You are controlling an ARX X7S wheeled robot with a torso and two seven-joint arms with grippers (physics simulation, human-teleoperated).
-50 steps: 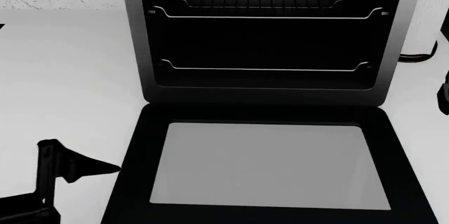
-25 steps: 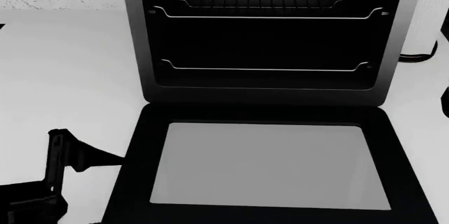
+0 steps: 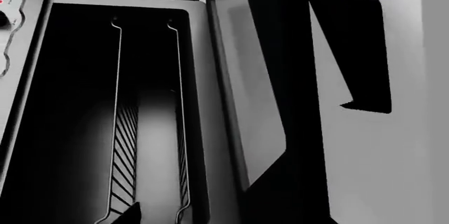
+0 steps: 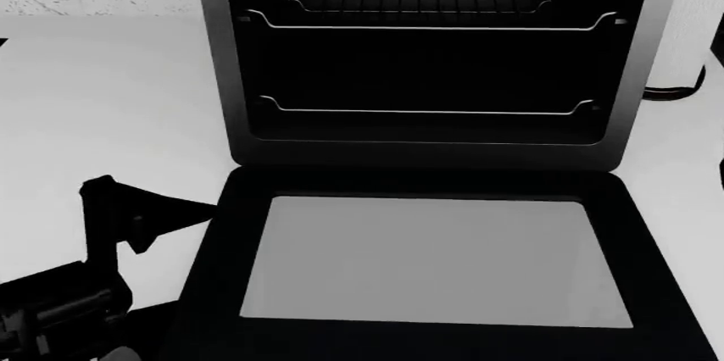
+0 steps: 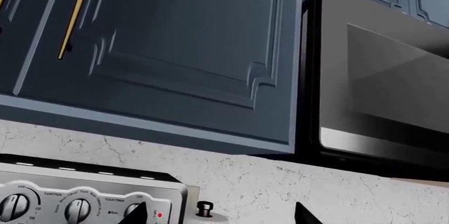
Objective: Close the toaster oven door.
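Observation:
The toaster oven (image 4: 430, 56) stands open in the middle of the head view, with two wire racks showing inside. The toaster oven door (image 4: 436, 259) lies flat toward me, glass window up; its handle shows in the left wrist view. My left gripper (image 4: 142, 208) is open at the door's left edge, and one fingertip (image 4: 209, 206) touches that edge. The left wrist view shows the oven cavity (image 3: 105, 103) and the door's window (image 3: 245, 103), with one fingertip (image 3: 130, 214) low in the frame. My right gripper (image 5: 228, 216) is open and empty, with the oven's silver knob panel (image 5: 70, 197) low in its wrist view.
A white counter (image 4: 102, 107) surrounds the oven. A paper towel roll on a black stand (image 4: 693, 39) is at the oven's right and also shows in the right wrist view (image 5: 203, 211). Blue cabinets (image 5: 175, 50) and a microwave (image 5: 386, 82) hang above.
My left gripper has moved forward along the door's left edge. The window's near edge sits slightly higher in the view. The right arm has left the head view's right edge.

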